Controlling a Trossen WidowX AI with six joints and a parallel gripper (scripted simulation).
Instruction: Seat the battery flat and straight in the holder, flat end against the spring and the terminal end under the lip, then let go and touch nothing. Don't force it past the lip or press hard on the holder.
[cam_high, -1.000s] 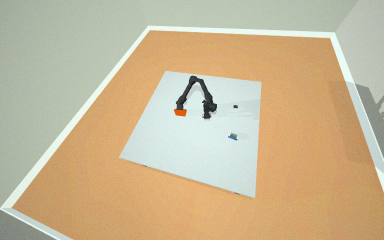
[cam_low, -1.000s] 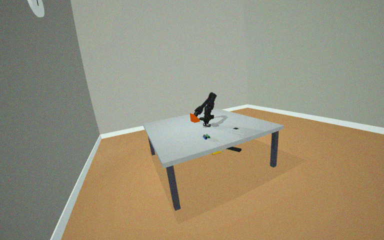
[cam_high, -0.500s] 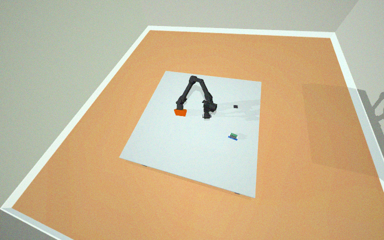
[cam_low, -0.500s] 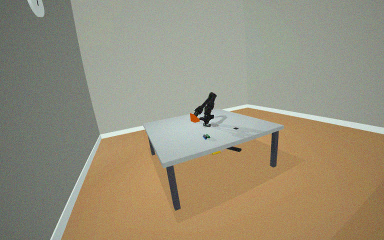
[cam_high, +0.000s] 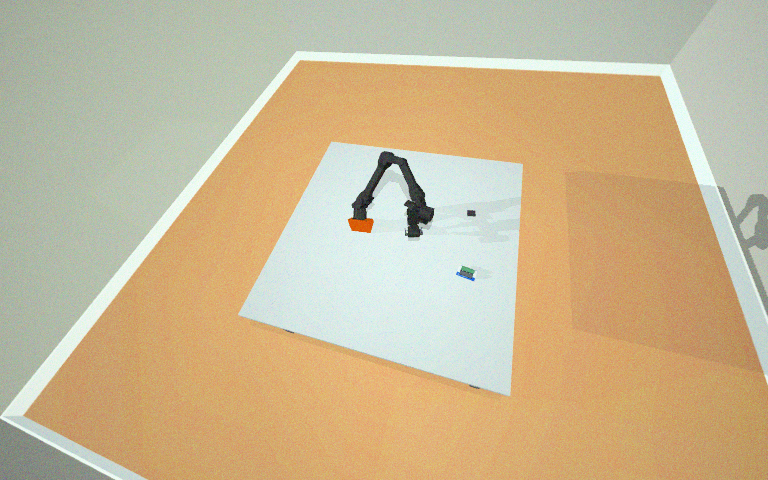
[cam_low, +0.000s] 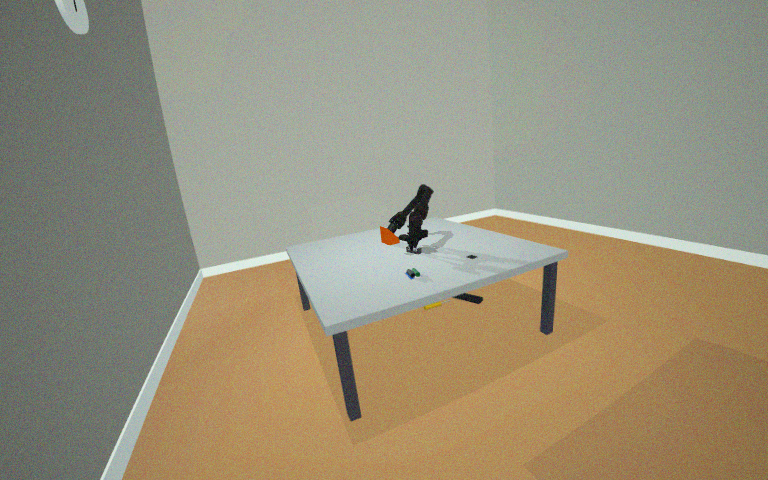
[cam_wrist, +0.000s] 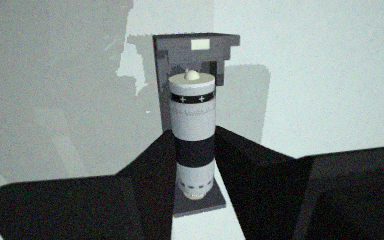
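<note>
"Which way does the battery point?"

"In the wrist view, the battery (cam_wrist: 194, 120) has its long axis running up and down the frame, nearly straight. Its terminal end, a pale knob on a cream cap, is at the top, toward the holder's raised end. The flat end is at the bottom."

"And what does it look like?"

"A light grey cylinder, with a black band marked with plus signs near the terminal and a broader black band lower down."

"What has hold of it?"

"The black gripper (cam_high: 414, 232) (cam_low: 414, 250) (cam_wrist: 192, 135). Its fingers are closed on the battery, one against each side."

"Where is the holder?"

"The dark grey holder (cam_wrist: 216, 44) shows behind the battery in the wrist view. Its raised end has a cream patch and stands beyond the terminal; its lower end shows past the flat end. I can't tell whether the battery touches it, and the spring is hidden."

"What lies farther out?"

"The black arm (cam_high: 407, 174) (cam_low: 421, 195) bends over a pale table (cam_high: 362, 283) (cam_low: 351, 283), near an orange block (cam_high: 360, 225) (cam_low: 389, 235). Well apart from the gripper are a small dark block (cam_high: 471, 213) (cam_low: 471, 256) and a little green, grey and blue cluster (cam_high: 466, 272) (cam_low: 412, 273)."
</note>
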